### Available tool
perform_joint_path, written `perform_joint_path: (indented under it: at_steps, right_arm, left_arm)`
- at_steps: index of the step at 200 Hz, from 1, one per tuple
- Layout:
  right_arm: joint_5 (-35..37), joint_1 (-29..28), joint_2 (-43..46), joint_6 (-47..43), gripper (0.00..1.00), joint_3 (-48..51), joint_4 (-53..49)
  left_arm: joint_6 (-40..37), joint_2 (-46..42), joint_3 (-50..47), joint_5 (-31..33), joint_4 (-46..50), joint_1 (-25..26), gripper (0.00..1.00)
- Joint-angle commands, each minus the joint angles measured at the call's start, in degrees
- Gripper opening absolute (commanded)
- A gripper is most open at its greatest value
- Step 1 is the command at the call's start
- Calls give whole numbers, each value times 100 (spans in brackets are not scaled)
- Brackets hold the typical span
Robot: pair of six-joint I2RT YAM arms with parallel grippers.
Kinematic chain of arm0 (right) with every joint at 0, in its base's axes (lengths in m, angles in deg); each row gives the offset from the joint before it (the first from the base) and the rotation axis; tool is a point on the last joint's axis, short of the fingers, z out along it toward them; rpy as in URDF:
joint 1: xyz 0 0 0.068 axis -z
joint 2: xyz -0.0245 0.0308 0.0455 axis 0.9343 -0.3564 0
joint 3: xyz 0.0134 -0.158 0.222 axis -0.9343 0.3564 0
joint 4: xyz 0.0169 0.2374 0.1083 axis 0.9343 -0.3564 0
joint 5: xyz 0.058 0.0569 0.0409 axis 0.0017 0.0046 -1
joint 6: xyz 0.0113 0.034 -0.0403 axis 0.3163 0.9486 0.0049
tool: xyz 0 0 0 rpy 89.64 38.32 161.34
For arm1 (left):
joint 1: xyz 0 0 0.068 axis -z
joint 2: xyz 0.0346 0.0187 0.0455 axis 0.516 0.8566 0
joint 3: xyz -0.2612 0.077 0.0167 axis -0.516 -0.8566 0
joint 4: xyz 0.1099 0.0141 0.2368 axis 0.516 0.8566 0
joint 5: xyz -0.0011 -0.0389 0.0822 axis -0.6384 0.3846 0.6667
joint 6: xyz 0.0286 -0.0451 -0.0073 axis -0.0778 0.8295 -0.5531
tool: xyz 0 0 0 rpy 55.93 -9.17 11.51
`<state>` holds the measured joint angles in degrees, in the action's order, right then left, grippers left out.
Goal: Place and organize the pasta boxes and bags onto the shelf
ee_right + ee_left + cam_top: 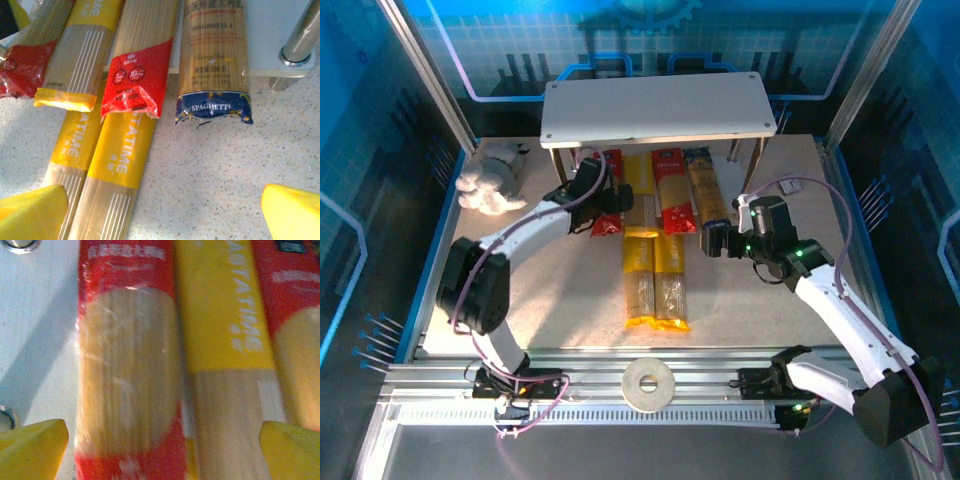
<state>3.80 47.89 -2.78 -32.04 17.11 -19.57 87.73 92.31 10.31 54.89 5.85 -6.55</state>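
Found speckled beige tabletop (pixel 740 310) inside blue walls (pixel 380 120); found left gripper (pixel 160 440) wide open over red pack (pixel 127 375), right gripper (pixel 165 207) open above bare tabletop.

"SPAGHETTI 4" on the clear pack (pixel 212 50), "ATIME" on a yellow pack (pixel 121 150)

Red plastic spaghetti pack (pixel 127 375) with a clear oval window, frame left. Long yellow spaghetti pack (pixel 220 305), white lettering, centre. Clear tan spaghetti pack (pixel 212 60), dark blue end, upper right.
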Motion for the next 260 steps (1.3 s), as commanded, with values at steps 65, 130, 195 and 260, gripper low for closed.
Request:
perform_joint_path:
  at_steps: [65, 130, 195, 260]
  right_arm:
    - [-98, -1641, -481, 1085, 100, 730, -5]
    - [121, -2181, -2074, 1417, 100, 336, 824]
    - [622, -2335, -3236, 1400, 100, -259, 813]
    - [948, -2388, -3989, 1515, 98, -645, 523]
  left_arm:
    - [5, -2763, -1552, 665, 858, 1292, 99]
    - [-54, -3585, -1869, 899, 1340, 1227, 99]
    - [6, -3951, -2227, 767, 1331, 961, 99]
    - [24, -4301, -2475, 713, 1384, 705, 99]
